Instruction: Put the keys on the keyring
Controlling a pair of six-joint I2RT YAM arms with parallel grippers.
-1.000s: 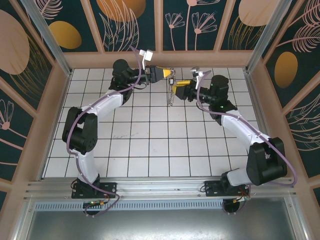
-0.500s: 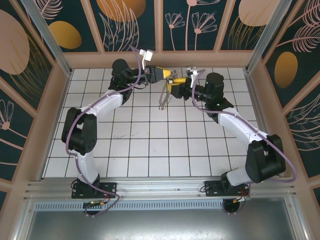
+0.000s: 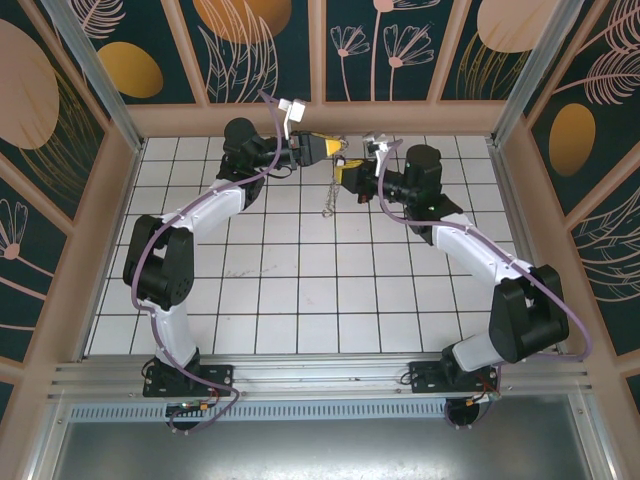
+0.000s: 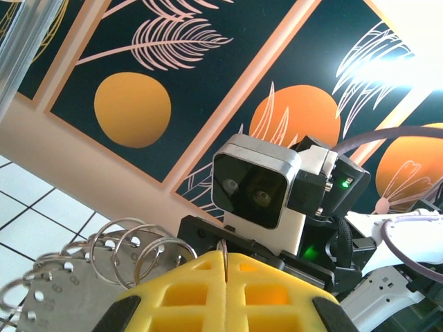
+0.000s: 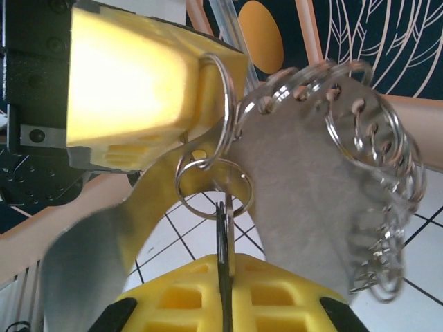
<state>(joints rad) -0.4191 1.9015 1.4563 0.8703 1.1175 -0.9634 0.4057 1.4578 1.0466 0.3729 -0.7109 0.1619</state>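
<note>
In the top view my left gripper [image 3: 336, 148] and right gripper [image 3: 342, 173] meet tip to tip above the far middle of the tiled floor. The keyring [image 3: 328, 203] hangs below them as a chain-like bunch. In the left wrist view my left gripper [image 4: 225, 257] is shut on a thin ring of the keyring [image 4: 223, 247], with more rings [image 4: 131, 249] to its left. In the right wrist view my right gripper [image 5: 225, 261] is shut on a thin dark key [image 5: 221, 232], seen edge-on, beside a small silver ring [image 5: 208, 187]. That small ring links to the keyring's big loop [image 5: 227, 104].
The keyring's grey metal plate [image 5: 311, 200], with rings through holes along its edge, reaches out to the right in the right wrist view. The white tiled floor [image 3: 300, 290] lies below both arms. Patterned walls [image 3: 250, 50] and a wooden frame close the far side.
My right gripper moved left toward the left gripper, then shut on the key. The hanging bunch swung left with it. The left arm held still.
</note>
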